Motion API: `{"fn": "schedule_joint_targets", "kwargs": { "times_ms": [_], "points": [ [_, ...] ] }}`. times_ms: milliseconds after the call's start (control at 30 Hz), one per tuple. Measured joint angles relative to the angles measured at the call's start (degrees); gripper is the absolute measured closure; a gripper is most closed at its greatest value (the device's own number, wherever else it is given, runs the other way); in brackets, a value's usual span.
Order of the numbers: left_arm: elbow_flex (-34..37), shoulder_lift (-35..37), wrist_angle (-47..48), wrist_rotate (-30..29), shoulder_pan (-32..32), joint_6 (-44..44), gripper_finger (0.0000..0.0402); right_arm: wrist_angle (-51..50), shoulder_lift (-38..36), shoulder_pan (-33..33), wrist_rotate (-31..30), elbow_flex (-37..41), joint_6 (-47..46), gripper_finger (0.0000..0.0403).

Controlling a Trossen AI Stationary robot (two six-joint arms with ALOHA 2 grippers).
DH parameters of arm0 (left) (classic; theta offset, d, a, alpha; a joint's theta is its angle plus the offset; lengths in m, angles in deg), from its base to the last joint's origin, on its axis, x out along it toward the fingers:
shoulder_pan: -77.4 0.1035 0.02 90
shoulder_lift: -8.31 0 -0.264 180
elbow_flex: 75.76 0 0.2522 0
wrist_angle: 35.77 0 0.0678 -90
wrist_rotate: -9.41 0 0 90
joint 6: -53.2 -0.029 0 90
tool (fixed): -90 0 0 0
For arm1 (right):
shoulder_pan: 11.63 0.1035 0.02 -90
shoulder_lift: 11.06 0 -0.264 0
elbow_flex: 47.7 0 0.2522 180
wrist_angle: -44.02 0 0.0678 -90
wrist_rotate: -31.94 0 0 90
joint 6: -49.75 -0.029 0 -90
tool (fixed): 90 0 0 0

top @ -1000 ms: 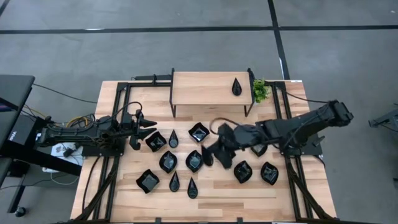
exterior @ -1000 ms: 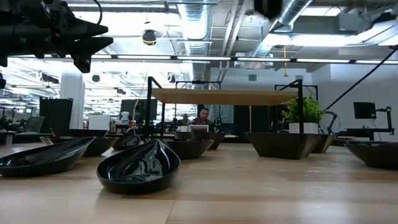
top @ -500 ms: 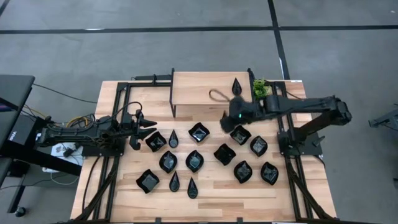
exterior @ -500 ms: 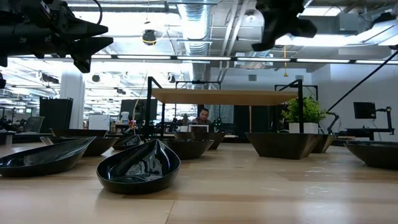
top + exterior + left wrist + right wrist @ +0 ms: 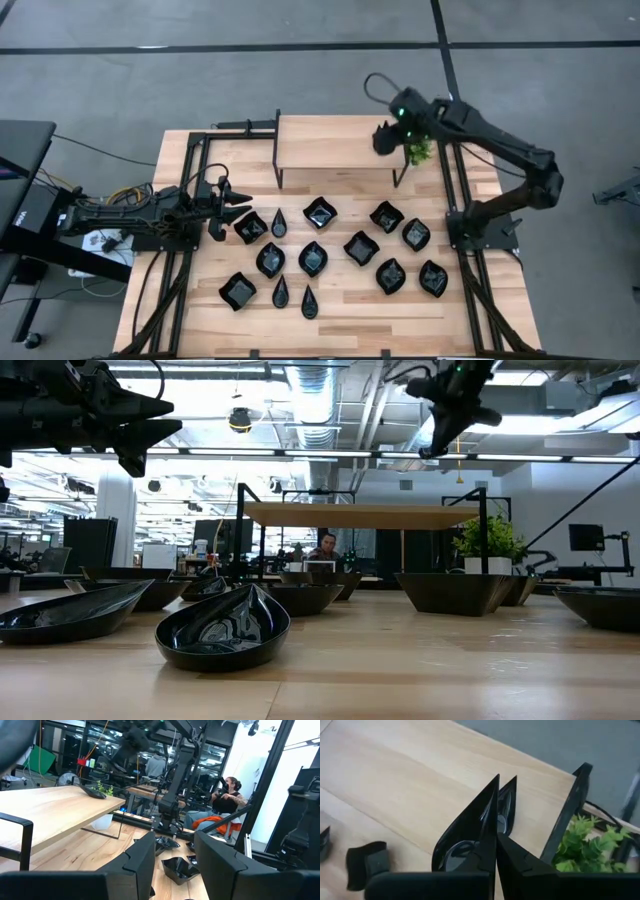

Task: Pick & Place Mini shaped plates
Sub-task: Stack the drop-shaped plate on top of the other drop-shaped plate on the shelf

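Grey floor surrounds the light wooden desk (image 5: 330, 310), which carries a raised wooden shelf (image 5: 330, 145) on black legs at its far edge and a small green plant (image 5: 420, 148) beside the shelf's right end. Across the desk's open area lie many black mini plates: teardrop-shaped ones such as the teardrop plate (image 5: 279, 222) near the left arm, and squarish ones such as the square plate (image 5: 320, 212) just in front of the shelf. They sit apart from one another in loose rows, and in the low view the nearest teardrop dish (image 5: 222, 628) fills the foreground with more dark dishes behind it.

The right pincer (image 5: 383, 138) is up over the right end of the shelf, next to the plant. The right wrist view shows its fingers (image 5: 480, 835) pressed together on the rim of a glossy black plate (image 5: 506, 802), with the shelf's wood beneath and the plant's leaves close by, so the pincer is clenched on that held plate. From the low view the right arm hangs high above the shelf top, and whether the plate touches the shelf cannot be told.

The left pincer (image 5: 232, 203) waits at the left side of the desk, raised above the surface and pointing toward the plates, its fingers (image 5: 142, 862) spread apart with nothing between them.

A person (image 5: 227, 800) sits in the room beyond the desk.
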Motion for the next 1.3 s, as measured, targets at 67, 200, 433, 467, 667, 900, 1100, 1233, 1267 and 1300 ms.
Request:
{"fn": "schedule_joint_targets", "kwargs": {
  "times_ms": [67, 200, 433, 467, 667, 900, 1100, 1233, 1267, 1300],
  "points": [
    [0.00, 0.00, 0.00, 0.00, -0.01, 0.00, 0.0263, 1.14, 0.61, -3.61, 3.48, 0.00, 2.13, 0.0403],
    [0.01, 0.00, 0.00, -0.69, 0.00, 0.01, 0.0263, 4.43, 2.93, -9.77, 10.34, 0.00, 5.55, 0.0403],
    [0.00, 0.00, 0.00, -2.10, -0.01, 0.01, 0.0263, 4.93, 9.51, -14.54, 16.71, 0.00, 10.49, 0.0403],
    [0.00, 0.00, -0.01, -2.12, 0.00, 0.01, 0.0263, 4.92, 10.09, -15.02, 17.61, 0.00, 11.11, 0.0403],
    [0.00, 0.00, -0.02, -2.12, 0.00, 0.02, 0.0263, 4.76, 12.66, -16.05, 19.14, 0.00, 11.76, 0.0403],
    [0.00, 0.00, -0.02, -2.13, 0.00, 0.02, 0.0263, 4.75, 14.35, -16.20, 18.94, 0.02, 9.98, 0.0403],
    [0.01, 0.00, -0.02, -2.14, 0.00, 0.00, 0.0263, 3.62, 14.23, -16.59, 18.78, 0.02, 8.69, 0.0403],
    [0.00, 0.00, -0.02, -2.14, 0.00, 0.00, 0.0263, 3.42, 14.18, -16.55, 18.64, 0.02, 8.29, 0.0403],
    [0.00, 0.00, -0.02, -2.14, -0.01, 0.00, 0.0263, 3.71, 14.18, -16.48, 18.46, 0.02, 8.26, 0.0403],
    [0.01, 0.00, -0.04, -2.14, 0.00, 0.00, 0.0263, 4.10, 14.18, -16.41, 18.30, 0.02, 8.25, 0.0403]
  ]
}}
